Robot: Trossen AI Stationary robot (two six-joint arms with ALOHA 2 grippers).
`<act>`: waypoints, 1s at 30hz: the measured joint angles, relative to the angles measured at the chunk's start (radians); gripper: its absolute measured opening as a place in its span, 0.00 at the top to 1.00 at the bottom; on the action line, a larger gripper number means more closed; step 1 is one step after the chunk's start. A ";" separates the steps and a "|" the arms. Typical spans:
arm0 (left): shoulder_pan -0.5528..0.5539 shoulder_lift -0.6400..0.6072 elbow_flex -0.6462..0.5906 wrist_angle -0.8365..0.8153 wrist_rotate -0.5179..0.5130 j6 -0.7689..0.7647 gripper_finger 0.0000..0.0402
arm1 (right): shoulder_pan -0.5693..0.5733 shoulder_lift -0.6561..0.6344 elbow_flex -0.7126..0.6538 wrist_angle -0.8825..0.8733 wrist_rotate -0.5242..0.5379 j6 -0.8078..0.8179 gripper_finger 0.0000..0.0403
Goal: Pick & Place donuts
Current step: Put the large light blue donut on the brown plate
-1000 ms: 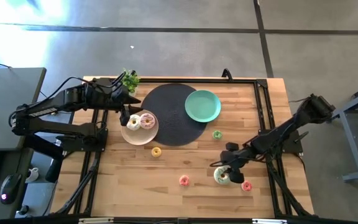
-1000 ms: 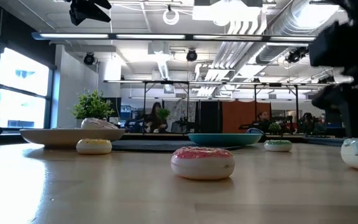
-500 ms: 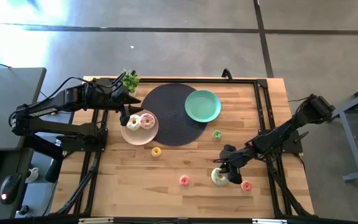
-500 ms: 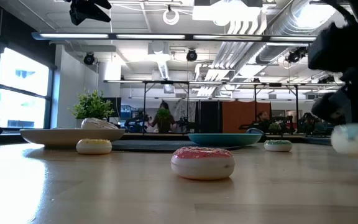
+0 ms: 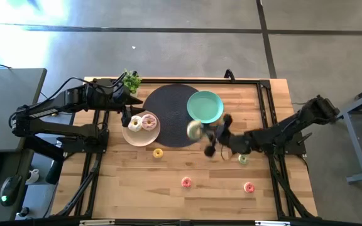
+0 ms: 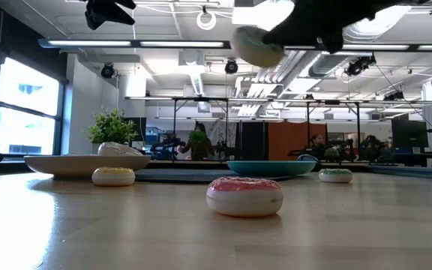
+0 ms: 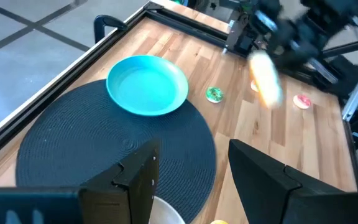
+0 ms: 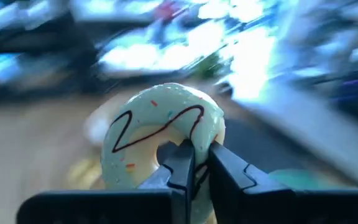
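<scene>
My right gripper (image 5: pixel 202 134) is shut on a pale-frosted donut (image 5: pixel 195 130) with a dark drizzle line, held high over the black round mat (image 5: pixel 171 125) near the teal plate (image 5: pixel 205 107). In the low view this donut (image 6: pixel 257 46) hangs far above the table. My left gripper (image 5: pixel 126 117) stands open over the beige plate (image 5: pixel 140 137), which carries two frosted donuts (image 5: pixel 142 122). Small donuts lie flat on the wood: yellow (image 5: pixel 158 152), pink (image 5: pixel 186 182), pink (image 5: pixel 249 187), green (image 5: pixel 242 158). My right gripper pinches the donut's ring (image 8: pixel 201 149) between its two fingers, one finger (image 8: pixel 180 163) at the hole and the other (image 8: pixel 225 167) on the outer rim. The donut is lifted clear of the table, its frosted face turned toward the wrist camera.
A small green plant (image 5: pixel 131 80) stands at the table's far left corner. The black frame rails (image 5: pixel 266 100) run along the table's edges. Bare wood lies along the near edge between the pink donuts.
My right gripper has shut on the pale-frosted donut at the table's near right, lifted it clear and carried it fast up and toward the far left, to the black mat beside the teal plate. A small green donut now shows where the arm was.
</scene>
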 joint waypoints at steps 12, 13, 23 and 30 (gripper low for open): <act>0.000 0.000 0.000 0.009 0.040 0.000 0.53 | -0.286 0.467 0.259 0.306 -0.420 0.057 0.96; 0.000 0.000 0.000 0.010 0.040 0.000 0.53 | -0.295 0.523 0.311 0.306 -0.446 0.048 0.96; 0.000 0.000 0.000 0.010 0.073 0.000 0.53 | -0.326 0.920 0.848 0.067 -0.520 0.017 0.95; 0.000 0.000 0.000 0.009 0.095 0.000 0.53 | -0.321 1.054 1.088 -0.215 -0.522 0.010 0.93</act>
